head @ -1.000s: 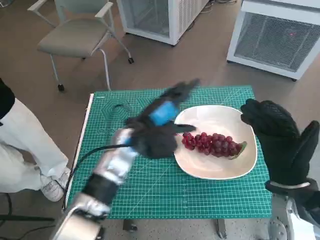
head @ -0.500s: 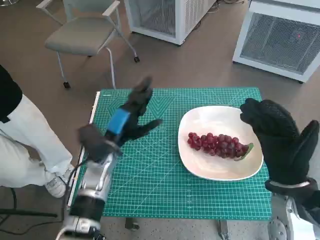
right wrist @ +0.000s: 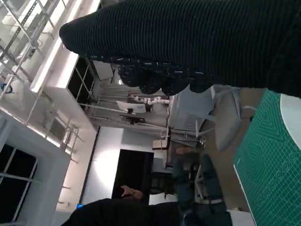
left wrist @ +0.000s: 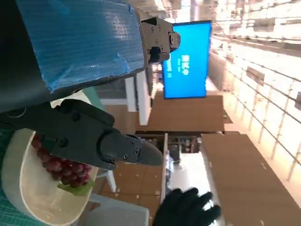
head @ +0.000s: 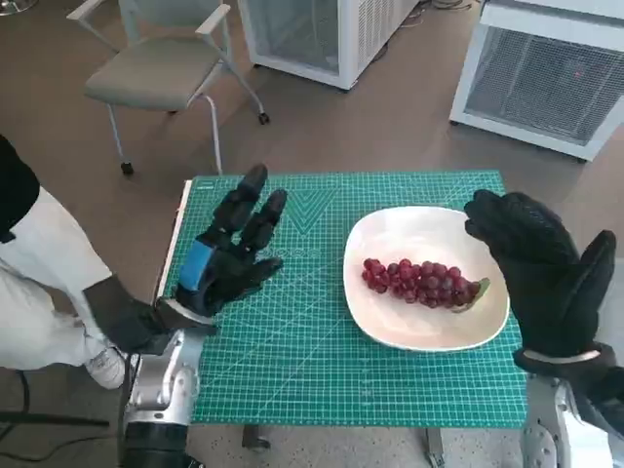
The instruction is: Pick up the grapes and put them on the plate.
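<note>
A bunch of red grapes (head: 419, 282) with a green leaf lies on the white plate (head: 426, 330) at the right of the green mat. The left wrist view shows the grapes (left wrist: 60, 166) on the plate (left wrist: 28, 188) too. My left hand (head: 226, 255) hovers over the mat's left part, fingers spread, holding nothing, well apart from the plate. My right hand (head: 541, 268) in its black glove is raised beside the plate's right rim, fingers apart and empty; the left wrist view catches that right hand (left wrist: 186, 211) as well.
The green cutting mat (head: 292, 361) covers the small table. A person in white trousers (head: 44, 283) stands close at the left. A grey chair (head: 156, 73) and two white cabinets (head: 541, 68) stand behind the table.
My left hand has drawn back from the grapes on the plate to the mat's left side, empty. The grapes stay on the plate. The right hand has barely moved.
</note>
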